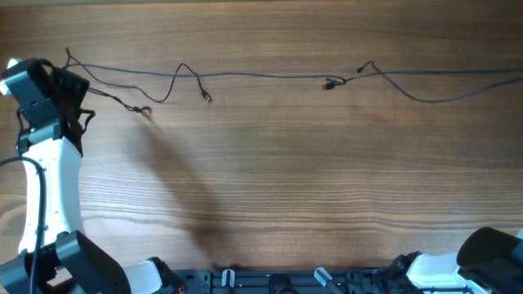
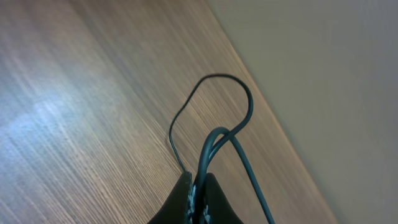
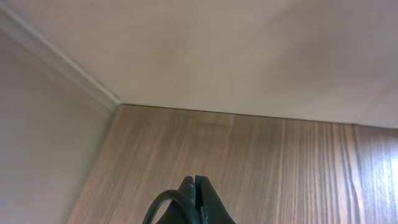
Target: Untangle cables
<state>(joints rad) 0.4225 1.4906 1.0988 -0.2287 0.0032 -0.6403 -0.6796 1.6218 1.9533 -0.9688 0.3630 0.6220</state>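
Thin dark cables (image 1: 261, 76) lie stretched along the far side of the wooden table (image 1: 286, 180). One runs from the left to a plug (image 1: 330, 82); another (image 1: 441, 98) runs on to the right edge. Loose ends lie at the left, one (image 1: 207, 96) a little right of the other (image 1: 143, 109). My left gripper (image 1: 69, 86) is at the far left end, shut on the cable. In the left wrist view the jaws (image 2: 198, 186) pinch a doubled strand, and the cable (image 2: 249, 106) loops over the table beyond them. My right gripper (image 3: 194, 183) is shut with a dark cable between the jaws.
The right arm (image 1: 490, 253) is at the table's near right corner. The table's far edge (image 2: 273, 118) runs close beside the cable loop, with a pale wall beyond it. A dark cord (image 3: 163, 205) arcs from the right jaws.
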